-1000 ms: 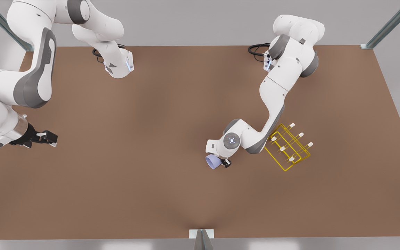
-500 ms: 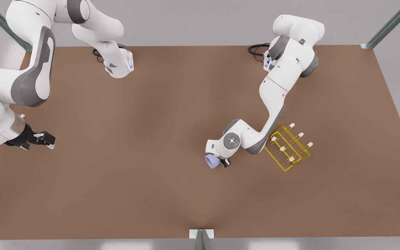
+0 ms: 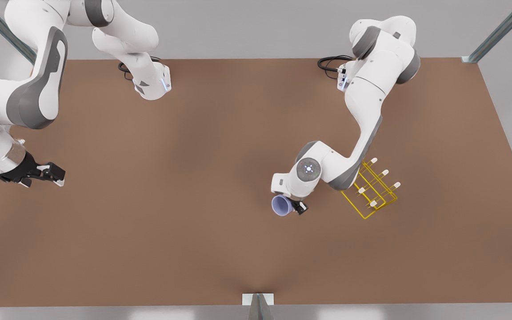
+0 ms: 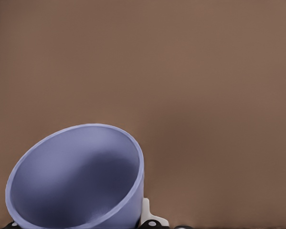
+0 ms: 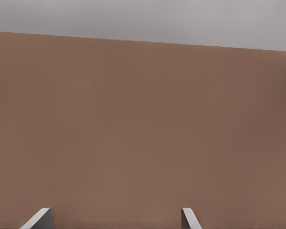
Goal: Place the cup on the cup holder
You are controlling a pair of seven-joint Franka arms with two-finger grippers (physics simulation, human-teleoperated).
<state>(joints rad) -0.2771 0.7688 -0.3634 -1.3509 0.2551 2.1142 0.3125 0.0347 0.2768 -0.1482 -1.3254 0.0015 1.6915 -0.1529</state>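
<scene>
Brown tabletop [image 3: 194,249], grey wall behind. Left gripper [image 3: 292,206] is clamped on the cup [image 3: 281,206], fingers gripping it across its outside; the cup is carried on its side, off the table, mouth facing the front camera. In the left wrist view the cup [image 4: 78,179] sits right at the fingers, open mouth up toward the lens, bare table beyond. Tilt is likely there so the mouth can later slide over a slanted peg. Cup holder [image 3: 374,190] stands on the table near the gripper, toward the front view's right, partly under this arm's forearm, not touching the cup. Its pegs are bare, so the placing is not yet done. Right gripper [image 3: 47,174] waits well apart at the front view's left edge, fingers [image 5: 37,219] spread, nothing between them.
</scene>
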